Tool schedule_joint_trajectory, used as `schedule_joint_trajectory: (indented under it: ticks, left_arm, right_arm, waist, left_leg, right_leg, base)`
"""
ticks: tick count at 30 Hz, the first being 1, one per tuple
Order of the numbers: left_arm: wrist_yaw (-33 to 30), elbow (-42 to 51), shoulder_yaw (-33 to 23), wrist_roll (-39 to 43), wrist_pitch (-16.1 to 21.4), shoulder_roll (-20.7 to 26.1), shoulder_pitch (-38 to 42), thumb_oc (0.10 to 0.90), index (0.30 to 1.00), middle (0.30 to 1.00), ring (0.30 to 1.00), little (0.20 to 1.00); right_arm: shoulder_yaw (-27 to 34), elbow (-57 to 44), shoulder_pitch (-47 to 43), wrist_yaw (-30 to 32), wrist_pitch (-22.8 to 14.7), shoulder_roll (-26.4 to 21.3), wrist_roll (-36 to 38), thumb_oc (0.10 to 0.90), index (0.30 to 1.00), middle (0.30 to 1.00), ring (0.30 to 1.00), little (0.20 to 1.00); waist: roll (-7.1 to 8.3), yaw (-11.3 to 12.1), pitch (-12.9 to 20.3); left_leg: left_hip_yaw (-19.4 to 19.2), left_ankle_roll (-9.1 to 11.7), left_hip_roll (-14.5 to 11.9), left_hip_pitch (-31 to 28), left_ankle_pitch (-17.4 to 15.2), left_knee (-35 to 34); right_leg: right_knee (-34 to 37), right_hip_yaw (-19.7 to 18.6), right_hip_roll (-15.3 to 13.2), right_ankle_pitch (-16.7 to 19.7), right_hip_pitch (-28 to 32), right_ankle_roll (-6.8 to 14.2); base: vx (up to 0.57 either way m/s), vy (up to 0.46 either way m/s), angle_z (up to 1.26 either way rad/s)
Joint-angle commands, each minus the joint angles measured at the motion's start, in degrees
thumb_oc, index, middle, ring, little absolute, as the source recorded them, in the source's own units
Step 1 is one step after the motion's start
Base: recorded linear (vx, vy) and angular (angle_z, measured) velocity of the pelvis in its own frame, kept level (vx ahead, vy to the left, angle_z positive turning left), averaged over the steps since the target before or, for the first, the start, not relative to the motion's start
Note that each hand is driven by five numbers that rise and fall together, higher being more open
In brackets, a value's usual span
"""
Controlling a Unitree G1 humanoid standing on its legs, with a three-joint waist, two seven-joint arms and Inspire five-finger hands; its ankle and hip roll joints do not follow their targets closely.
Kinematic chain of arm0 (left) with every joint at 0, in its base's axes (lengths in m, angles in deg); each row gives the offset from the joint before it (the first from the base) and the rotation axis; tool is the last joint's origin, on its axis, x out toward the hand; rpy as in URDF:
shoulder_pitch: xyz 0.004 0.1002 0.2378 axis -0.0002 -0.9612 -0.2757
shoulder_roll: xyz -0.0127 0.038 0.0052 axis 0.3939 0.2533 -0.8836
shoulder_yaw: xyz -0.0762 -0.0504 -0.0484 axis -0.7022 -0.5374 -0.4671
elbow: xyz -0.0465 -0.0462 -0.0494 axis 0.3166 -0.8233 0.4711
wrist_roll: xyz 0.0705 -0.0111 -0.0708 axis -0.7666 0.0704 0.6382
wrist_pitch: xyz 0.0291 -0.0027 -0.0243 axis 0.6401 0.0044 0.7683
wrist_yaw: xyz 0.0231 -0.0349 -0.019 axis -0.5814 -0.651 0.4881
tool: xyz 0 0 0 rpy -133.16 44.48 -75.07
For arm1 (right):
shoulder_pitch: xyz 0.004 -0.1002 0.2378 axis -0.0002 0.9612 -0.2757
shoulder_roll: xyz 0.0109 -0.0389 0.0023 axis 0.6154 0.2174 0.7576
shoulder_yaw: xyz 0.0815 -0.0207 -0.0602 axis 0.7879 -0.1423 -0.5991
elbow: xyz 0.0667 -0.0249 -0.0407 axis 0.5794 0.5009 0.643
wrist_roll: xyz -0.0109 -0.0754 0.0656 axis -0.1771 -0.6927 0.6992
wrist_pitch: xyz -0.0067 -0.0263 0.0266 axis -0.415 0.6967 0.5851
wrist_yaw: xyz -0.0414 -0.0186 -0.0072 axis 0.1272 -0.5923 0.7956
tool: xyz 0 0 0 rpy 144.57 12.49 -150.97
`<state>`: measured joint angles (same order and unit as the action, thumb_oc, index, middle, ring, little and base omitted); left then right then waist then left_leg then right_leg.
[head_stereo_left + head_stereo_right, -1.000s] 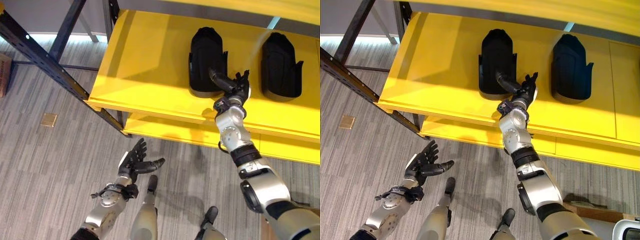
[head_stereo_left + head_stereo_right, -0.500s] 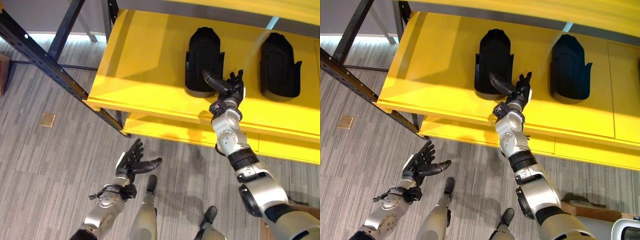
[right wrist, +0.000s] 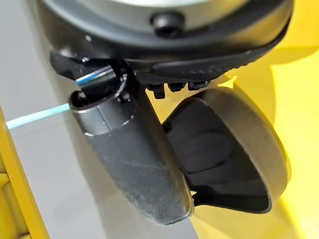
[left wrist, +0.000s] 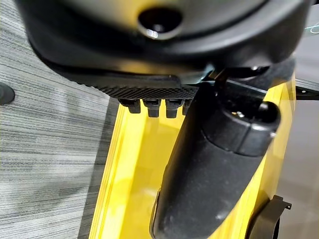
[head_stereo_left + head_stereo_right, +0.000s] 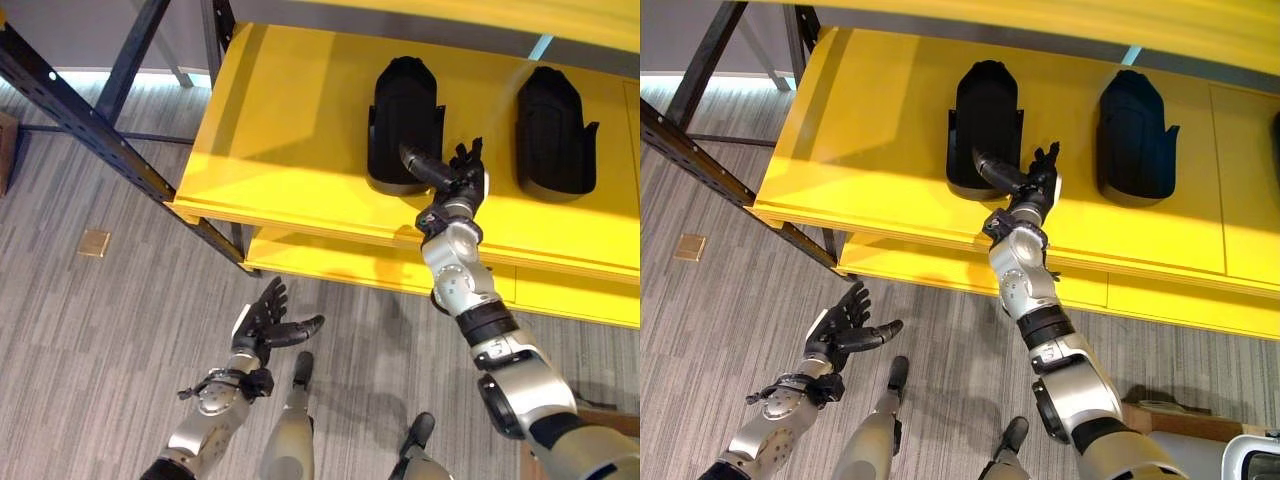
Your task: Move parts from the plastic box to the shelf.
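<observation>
Since the second before, the black part (image 5: 403, 125) had slid a little farther back and to the left on the yellow shelf (image 5: 290, 140), and our right hand (image 5: 458, 180) had drifted the same way with it, while the left hand (image 5: 262, 322) stayed low over the grey floor (image 5: 90, 330). At this moment the right hand stood at the near end of that part, its fingers (image 5: 1045, 160) straight and spread upward and its thumb (image 5: 422, 165) stretched across the part's lower edge; it held nothing, and we could not tell whether the thumb was touching the part or only hovering above it. The left hand hung open too, palm turned inward, fingers relaxed and empty. A second black part (image 5: 553, 133) lay on the same shelf to the right, well apart from the first and roughly parallel to it. We judged the step in hand to be the settling of the placed part and the release from it. To do that well, we thought the thumb should lift clear before the arm drew back, so the part would not be dragged toward the shelf's front lip; any last nudge should go straight along the part's length, keeping it square with its neighbour. The withdrawal, in our view, needed to rise first and retreat second, since the lip sat just beside the wrist.
</observation>
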<state>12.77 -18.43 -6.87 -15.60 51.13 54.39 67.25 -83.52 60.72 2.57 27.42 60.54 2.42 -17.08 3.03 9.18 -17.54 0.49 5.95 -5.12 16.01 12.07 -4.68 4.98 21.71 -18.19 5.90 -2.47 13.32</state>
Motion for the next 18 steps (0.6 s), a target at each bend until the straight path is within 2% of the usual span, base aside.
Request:
schedule_joint_trajectory:
  ticks: [1, 18]
  left_arm:
    - [0.01, 3.69, -3.5, 0.18, 4.93, 0.46, 0.67, 0.9, 1.0, 1.0, 1.0, 1.0]
    - [-0.15, 3.8, -3.88, -0.35, 5.23, 0.27, -0.21, 0.9, 1.0, 1.0, 1.0, 1.0]
  right_arm:
    - [-0.59, -6.24, -3.56, -0.22, -3.58, -2.76, -5.15, 0.9, 1.0, 1.0, 1.0, 1.0]
    - [-1.74, -3.21, -3.58, -0.35, -2.3, -1.91, -8.18, 0.9, 1.0, 1.0, 1.0, 1.0]
  waist:
    - [2.51, -0.8, 2.03]
    - [2.49, -0.5, 2.07]
  left_leg:
    - [-3.13, -2.09, -1.95, -3.23, -5.16, -0.08]
    - [-3.11, -2.51, -1.35, -3.62, -5.38, -0.32]
  right_leg:
    - [-3.19, -2.27, -1.23, 2.18, 0.48, -1.4]
    - [-3.0, -2.15, -1.28, 3.02, 0.89, -1.1]
  base:
    - [0.0, -0.005, -0.07]
    - [0.0, 0.0, 0.0]
